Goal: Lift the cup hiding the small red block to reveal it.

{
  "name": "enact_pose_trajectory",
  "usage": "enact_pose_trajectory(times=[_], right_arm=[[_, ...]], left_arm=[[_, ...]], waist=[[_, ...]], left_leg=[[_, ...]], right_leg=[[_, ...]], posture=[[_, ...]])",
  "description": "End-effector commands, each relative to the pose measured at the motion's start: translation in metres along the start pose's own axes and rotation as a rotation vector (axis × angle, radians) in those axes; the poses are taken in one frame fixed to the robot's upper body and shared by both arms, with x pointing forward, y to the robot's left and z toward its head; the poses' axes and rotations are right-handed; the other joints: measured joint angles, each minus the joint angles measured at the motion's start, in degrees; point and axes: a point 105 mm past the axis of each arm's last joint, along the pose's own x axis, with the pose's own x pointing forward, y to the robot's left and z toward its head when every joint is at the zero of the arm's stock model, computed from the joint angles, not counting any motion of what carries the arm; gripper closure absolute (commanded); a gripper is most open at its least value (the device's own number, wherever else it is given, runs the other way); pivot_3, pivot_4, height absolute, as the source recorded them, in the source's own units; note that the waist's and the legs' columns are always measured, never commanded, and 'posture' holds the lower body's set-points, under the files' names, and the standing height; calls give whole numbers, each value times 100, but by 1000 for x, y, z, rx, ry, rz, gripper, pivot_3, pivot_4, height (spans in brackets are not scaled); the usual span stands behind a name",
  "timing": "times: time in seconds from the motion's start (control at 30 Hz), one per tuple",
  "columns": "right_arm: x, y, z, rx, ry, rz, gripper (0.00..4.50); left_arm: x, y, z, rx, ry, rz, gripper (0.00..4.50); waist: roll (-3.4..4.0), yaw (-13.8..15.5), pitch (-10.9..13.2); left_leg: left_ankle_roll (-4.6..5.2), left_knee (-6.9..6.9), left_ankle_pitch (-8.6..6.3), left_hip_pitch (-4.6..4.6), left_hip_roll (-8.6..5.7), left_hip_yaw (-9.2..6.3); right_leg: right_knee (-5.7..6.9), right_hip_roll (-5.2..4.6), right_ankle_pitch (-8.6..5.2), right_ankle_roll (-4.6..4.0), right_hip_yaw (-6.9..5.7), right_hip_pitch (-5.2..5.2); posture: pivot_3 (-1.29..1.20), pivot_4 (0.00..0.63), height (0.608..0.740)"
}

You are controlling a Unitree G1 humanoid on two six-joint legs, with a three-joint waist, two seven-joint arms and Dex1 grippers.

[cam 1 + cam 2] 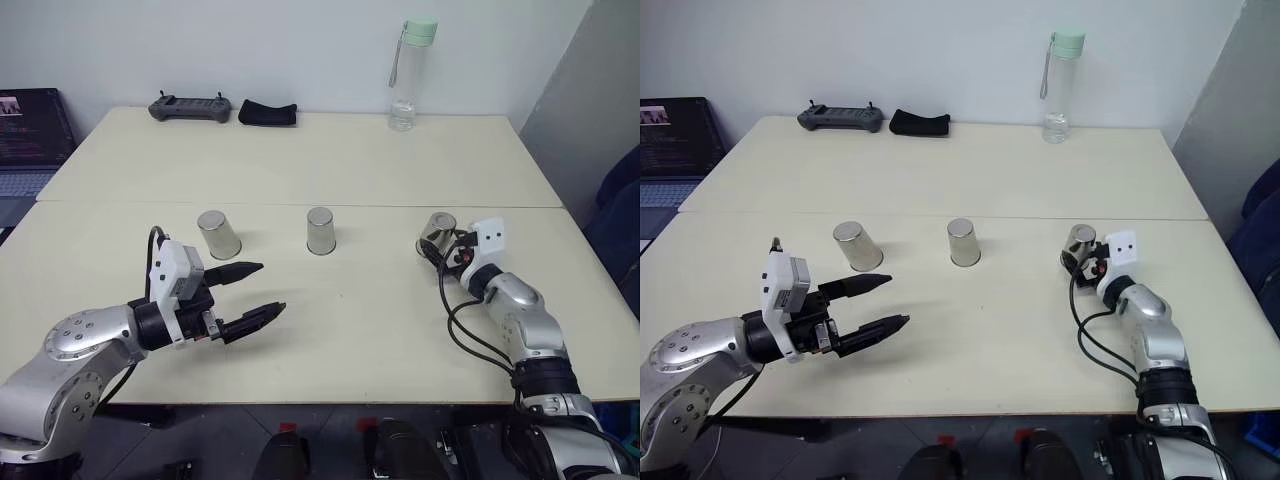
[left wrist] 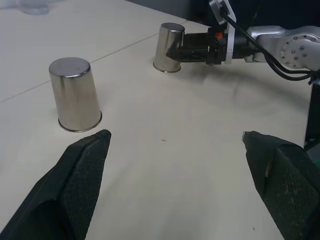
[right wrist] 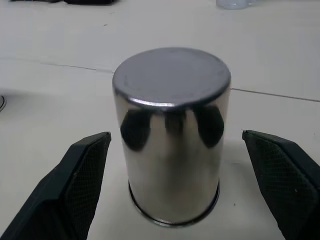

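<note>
Three cups are sitting upturned on the worktop [image 1: 330, 330], none lifted yet. The right gripper [image 3: 175, 150] is framing the rightmost cup [image 3: 172, 135], jaws wide open on either side, not gripping. The left gripper [image 1: 250, 295] is hovering open, holding nothing. Gripping and lifting remain.

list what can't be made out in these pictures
- Small red block: hidden; all three upturned cups, left, middle and right, are opaque, so which one covers it is unknown.
- Right gripper: fingers open either side of the right cup, apart from it.
- Laptop: cut off by the left eye view's edge, screen text too small.
</note>
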Motion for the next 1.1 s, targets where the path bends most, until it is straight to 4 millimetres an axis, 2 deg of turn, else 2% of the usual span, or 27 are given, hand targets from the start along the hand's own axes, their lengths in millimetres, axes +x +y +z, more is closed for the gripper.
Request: enact_pose_trajectory(times=[0.03,0.1,0.2,0.33,0.4,0.6,0.9,1.0,1.1], right_arm=[[5,-2,13,-27,-53,7,21],[7,1,12,-19,-59,24,21],[10,4,13,-8,-70,35,437],[12,4,13,-12,-78,39,1537],[12,4,13,-17,-80,39,1805],[10,0,15,-83,-93,28,1802],[-11,1,61,-132,-156,21,1802],[-24,-6,79,-108,-171,-27,1802],[-40,-17,84,-104,-155,-76,1802]], left_arm=[[1,1,5,40,-10,3,0],[1,2,5,40,-12,4,0],[3,3,5,42,-12,10,0],[6,0,3,38,-11,5,0],[5,0,3,38,-9,5,0],[6,-1,3,36,-6,2,0],[7,-2,-2,25,6,-1,0],[9,-4,-2,20,1,-7,0],[10,-4,-2,17,-3,-6,0]], waist=[[0,0,0],[0,0,0],[0,0,0],[0,-1,0],[0,0,0],[0,0,0],[7,2,4],[7,6,4],[7,15,4]], left_leg=[[0,0,0,0,0,0],[0,0,0,0,0,0],[0,0,0,0,0,0],[0,1,0,0,-1,2],[0,1,0,0,0,1],[0,0,0,0,0,0],[0,0,0,-3,1,-2],[0,0,0,-2,1,-4],[0,1,0,-4,-2,-2]], right_leg=[[0,0,0,0,0,0],[0,-2,0,0,0,0],[0,-2,0,0,0,0],[2,-4,1,0,1,0],[2,-5,1,0,1,0],[2,-6,1,-1,0,0],[2,-8,1,0,-2,-2],[4,-7,1,0,-3,-2],[3,-8,1,0,-2,-2]], posture=[[0,150,740],[0,150,740],[0,150,740],[0,150,740],[0,150,740],[0,150,740],[0,150,740],[0,150,740],[0,150,740]])
